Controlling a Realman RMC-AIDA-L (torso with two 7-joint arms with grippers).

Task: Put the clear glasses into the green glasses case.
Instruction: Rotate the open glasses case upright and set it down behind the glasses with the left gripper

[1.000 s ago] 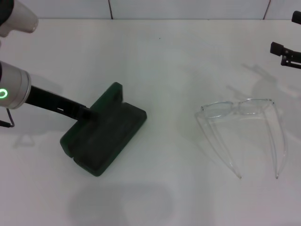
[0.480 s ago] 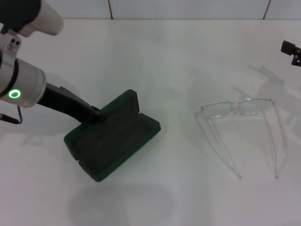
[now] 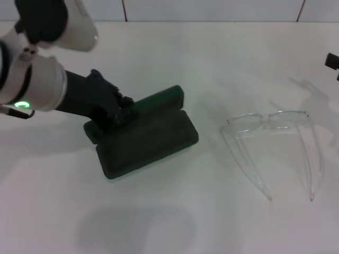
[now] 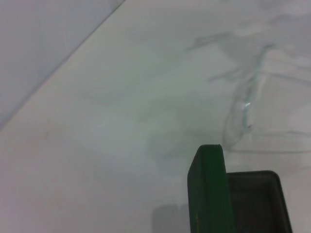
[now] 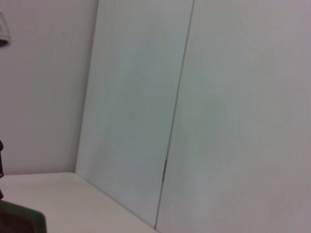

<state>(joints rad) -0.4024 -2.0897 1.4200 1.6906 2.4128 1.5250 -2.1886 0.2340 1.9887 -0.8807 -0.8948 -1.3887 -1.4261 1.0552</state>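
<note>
A plain white tabletop (image 3: 175, 222) fills the scene, backed by a pale panelled wall (image 5: 218, 97) with thin dark seams.

Far to the left, the robot's left arm, a white sleeve with a glowing green ring and a black forearm, reaches in low over the surface. Its left gripper (image 3: 117, 110) sits right at the far-left corner of the green glasses case (image 3: 145, 135), a dark green rectangular hard case with rounded corners. The black fingers are pressed against the case where lid and base meet, clamped on it. The case is held open above the table, extending rightward from the claw: the lid (image 3: 159, 99) stands tilted up along the far side, and the dark-lined tray faces upward. From the left wrist camera the lid's edge (image 4: 209, 189) rises as a bright green band beside the dark interior.

Well to the right of that claw, apart from the case, the clear glasses (image 3: 270, 123), fully transparent plastic with long thin curved arms, rest on the table, arms unfolded and pointing toward the robot.

At the far right edge, only a small black part of the right gripper (image 3: 333, 62) shows, well away from the glasses; its fingers are out of sight.
</note>
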